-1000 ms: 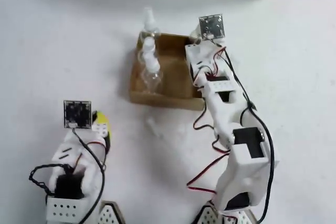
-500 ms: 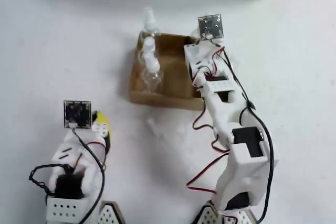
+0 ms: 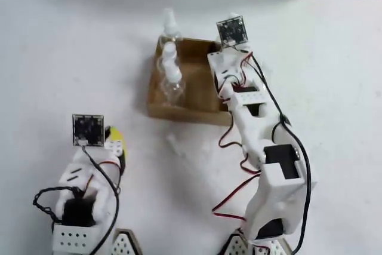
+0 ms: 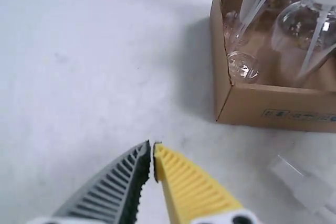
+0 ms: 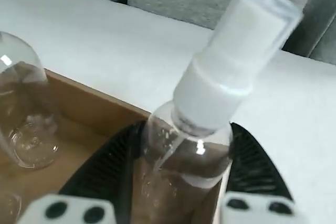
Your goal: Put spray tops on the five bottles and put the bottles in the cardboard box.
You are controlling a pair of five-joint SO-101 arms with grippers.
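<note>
Right now the right hand (image 5: 181, 182) was clamped on a capped bottle (image 5: 210, 98), with a black finger on each side of the clear body and the spray top (image 5: 236, 40) sticking up past them. The bottle's long axis ran close to upright with a slight lean. The cardboard box (image 3: 185, 113) sat directly beneath this hand, and the bottle's lower end was at the box corner, just inside the wall as far as could be told. Other capped bottles (image 3: 170, 73) stood at the box's opposite side, apart from the held one.

The likely next step was a short drop and release, straight down from the hand, with no sideways travel needed.

The left hand (image 4: 151, 153) was closed, tips together and holding nothing, low over the worktop (image 3: 71, 46) and well apart from the box. A small clear piece (image 4: 304, 184) lay to the right of it, near the box front.
</note>
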